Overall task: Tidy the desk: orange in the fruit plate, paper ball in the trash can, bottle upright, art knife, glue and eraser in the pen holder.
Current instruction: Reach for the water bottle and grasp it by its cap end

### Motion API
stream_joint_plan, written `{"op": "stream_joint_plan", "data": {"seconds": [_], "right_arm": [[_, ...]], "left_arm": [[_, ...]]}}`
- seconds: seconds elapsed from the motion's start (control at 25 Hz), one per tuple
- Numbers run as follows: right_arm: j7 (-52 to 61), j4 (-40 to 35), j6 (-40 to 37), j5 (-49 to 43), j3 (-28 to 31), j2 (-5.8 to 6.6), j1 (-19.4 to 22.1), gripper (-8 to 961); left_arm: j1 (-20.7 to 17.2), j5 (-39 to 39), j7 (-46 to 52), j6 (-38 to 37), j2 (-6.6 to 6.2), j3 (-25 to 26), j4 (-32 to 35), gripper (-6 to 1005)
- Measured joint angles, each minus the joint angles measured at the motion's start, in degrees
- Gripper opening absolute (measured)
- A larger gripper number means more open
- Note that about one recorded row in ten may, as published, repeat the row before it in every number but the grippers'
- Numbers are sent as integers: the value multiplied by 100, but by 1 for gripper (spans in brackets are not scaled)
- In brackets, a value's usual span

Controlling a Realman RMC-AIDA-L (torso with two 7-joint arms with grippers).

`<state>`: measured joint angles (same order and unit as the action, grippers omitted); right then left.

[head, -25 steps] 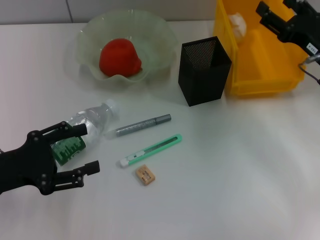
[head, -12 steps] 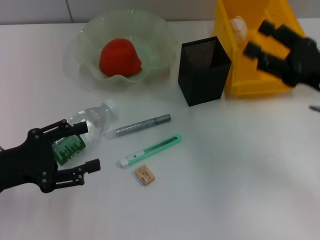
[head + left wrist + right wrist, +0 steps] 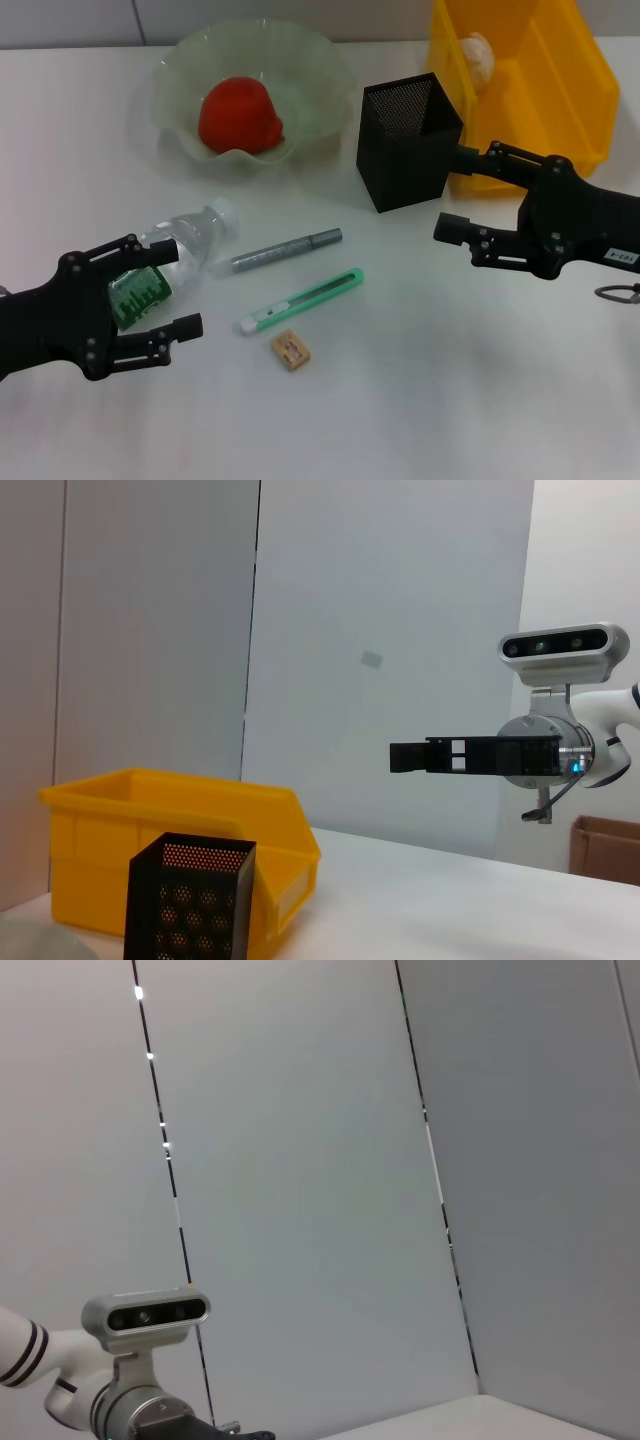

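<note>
The orange (image 3: 240,115) lies in the pale green fruit plate (image 3: 320,60). A paper ball (image 3: 478,52) rests in the yellow trash can (image 3: 575,80). The clear bottle (image 3: 190,240) lies on its side, its green-labelled end between the fingers of my open left gripper (image 3: 178,290). A grey glue stick (image 3: 288,250), a green art knife (image 3: 302,300) and a tan eraser (image 3: 291,350) lie on the table. My right gripper (image 3: 455,192) hovers open just right of the black mesh pen holder (image 3: 408,140). The left wrist view shows the right gripper (image 3: 460,755) side-on.
The white table (image 3: 420,380) stretches wide in front of the right gripper. In the left wrist view the pen holder (image 3: 190,900) stands in front of the yellow trash can (image 3: 100,830). The right wrist view shows only a grey wall and the left arm's wrist camera (image 3: 145,1315).
My right gripper has come from above the trash can's far right corner across to the pen holder's right side. The left gripper has barely shifted at the bottle.
</note>
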<state>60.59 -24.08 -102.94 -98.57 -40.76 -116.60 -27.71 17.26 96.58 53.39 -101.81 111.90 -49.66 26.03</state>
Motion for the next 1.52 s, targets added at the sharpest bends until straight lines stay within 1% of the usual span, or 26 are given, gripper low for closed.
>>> {"op": "stream_joint_plan", "data": {"seconds": [0.56,0.84,1.04,1.08,1.12,1.32,1.52], "right_arm": [[-10,-42,-29,-26,-14,-3,47,821],[-12,-92,69,-224,-4,-3,47,821],[-13,-152,427,-649,-15,-15,65,821],[-13,-177,641,-860,-17,-48,76,821],[-13,-177,641,-860,-17,-48,76,821],[-59,-247,1126,-1278,-20,-131,107,821],[-143,-255,1261,-1374,-20,-157,114,821]], "left_arm": [[6,1,16,-11,-3,0,-2,713],[7,1,105,-20,3,0,-2,710],[19,-5,153,0,7,0,-2,709],[21,-15,164,7,10,0,-2,708],[23,-25,237,17,12,10,3,708],[94,-17,505,57,-11,18,21,706],[115,-24,552,71,-15,26,30,704]]}}
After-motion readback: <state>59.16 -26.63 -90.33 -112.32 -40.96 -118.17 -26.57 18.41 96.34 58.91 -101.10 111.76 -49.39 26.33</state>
